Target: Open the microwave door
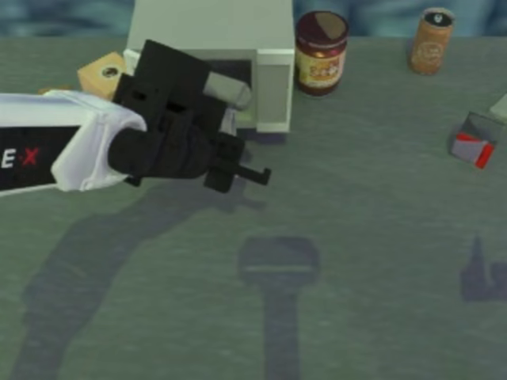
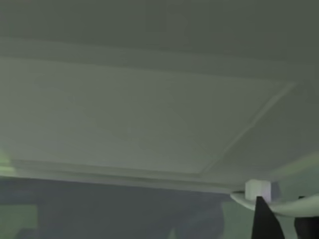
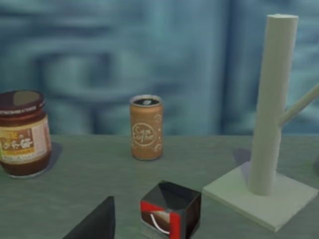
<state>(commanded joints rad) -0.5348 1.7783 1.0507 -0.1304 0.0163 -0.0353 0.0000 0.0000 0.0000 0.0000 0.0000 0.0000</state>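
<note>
The light grey-white microwave (image 1: 210, 28) stands at the back of the table, left of centre, with its narrow control strip (image 1: 275, 87) facing forward. My left gripper (image 1: 242, 168) reaches in from the left, just in front of the microwave, and hides most of the microwave door in the top view. The left wrist view is filled by the door (image 2: 129, 114), a flat framed panel seen at a shallow angle. Two dark fingertips (image 2: 264, 221) sit on either side of the door's pale curved handle (image 2: 279, 203). My right gripper (image 3: 94, 224) is parked out of the top view at the right.
A tan wooden block (image 1: 103, 73) lies left of the microwave. A brown jar (image 1: 321, 54) stands just right of it, and a tan can (image 1: 432, 39) farther right. A red-and-black box (image 1: 474, 142) and a white post stand (image 3: 271, 114) sit at the right.
</note>
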